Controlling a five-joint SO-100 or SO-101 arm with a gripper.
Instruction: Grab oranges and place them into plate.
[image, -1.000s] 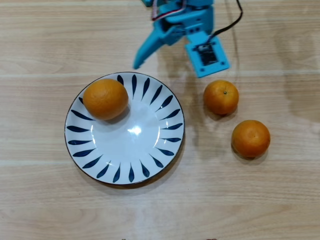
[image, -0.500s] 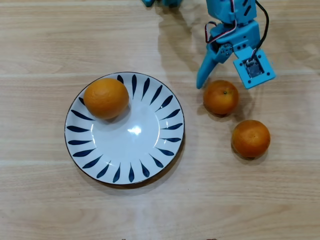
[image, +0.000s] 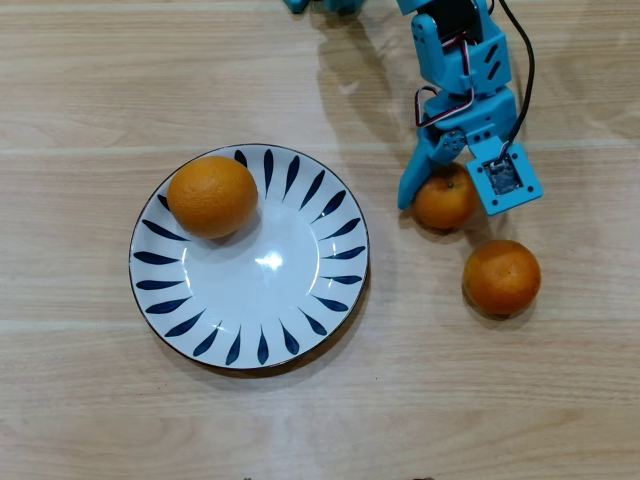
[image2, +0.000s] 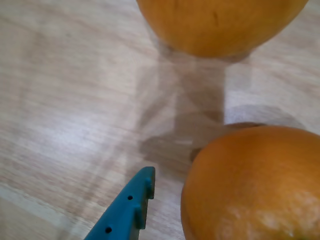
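Orange (image: 443, 203) sits between spread hand (image: 452, 200) fingers.

We can read no text, label, brand, number or sign anywhere, neither in the overhead view nor in the wrist view.

The table (image: 90, 70) looked like pale wood laminate, smooth with a soft sheen and faint grain lines. The gripper (image: 452, 197) was bright blue plastic, matt, kind of 3D-printed looking, and the finger (image2: 131, 210) in the wrist view had small holes in it. The orange (image: 440, 203) between its fingers had dimpled, slightly waxy skin, same as the orange (image: 501, 277) just below it. The big orange (image: 211, 196) off to the gripper's side looked a bit duller. The plate (image: 300, 290) was glossy white glazed ceramic with dark blue strokes and a bright glare spot.
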